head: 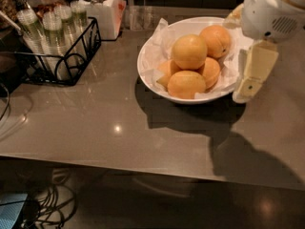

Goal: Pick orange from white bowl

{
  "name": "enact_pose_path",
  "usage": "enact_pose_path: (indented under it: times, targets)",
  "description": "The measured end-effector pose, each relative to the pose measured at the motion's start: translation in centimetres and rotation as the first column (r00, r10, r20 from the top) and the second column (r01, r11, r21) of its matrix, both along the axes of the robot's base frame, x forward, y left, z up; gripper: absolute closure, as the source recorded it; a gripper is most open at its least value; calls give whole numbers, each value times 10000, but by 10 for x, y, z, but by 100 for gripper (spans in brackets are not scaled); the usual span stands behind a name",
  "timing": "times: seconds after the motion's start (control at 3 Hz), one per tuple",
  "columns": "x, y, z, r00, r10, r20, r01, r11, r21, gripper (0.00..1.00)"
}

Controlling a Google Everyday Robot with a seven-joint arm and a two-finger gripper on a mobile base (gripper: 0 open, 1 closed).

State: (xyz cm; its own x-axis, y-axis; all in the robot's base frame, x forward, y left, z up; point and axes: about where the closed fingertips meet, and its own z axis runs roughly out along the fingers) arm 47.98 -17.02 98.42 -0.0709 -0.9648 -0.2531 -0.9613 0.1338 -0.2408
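Observation:
The white bowl point(153, 83), lined with crumpled white paper, stands on the grey table at centre right of the camera view. Several fruits are piled in it. The orange point(189, 51), round and paler yellow-orange, sits on top of the pile. A deeper orange fruit point(216, 40) lies behind it to the right, and a flatter yellow-orange one point(186, 84) lies in front. My gripper point(246, 90), cream-coloured under a white wrist, hangs at the bowl's right rim. It is right of the orange, does not touch it, and hides part of the rim.
A black wire basket point(71, 66) full of stacked clear cups stands at the left. A white lidded jar point(99, 7) stands behind it. The table's front edge point(119, 159) runs across the lower part of the view, with cables point(52, 209) below it.

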Motion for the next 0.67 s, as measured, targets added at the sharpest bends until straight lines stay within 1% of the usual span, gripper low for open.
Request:
enact_pose_path:
  times: [0.33,0.67]
  targets:
    - [44,56,5,9878,1555,-38,-1550,9859,623,0]
    - [53,63,14,9869,1584,308,-1603,9842,751,0]
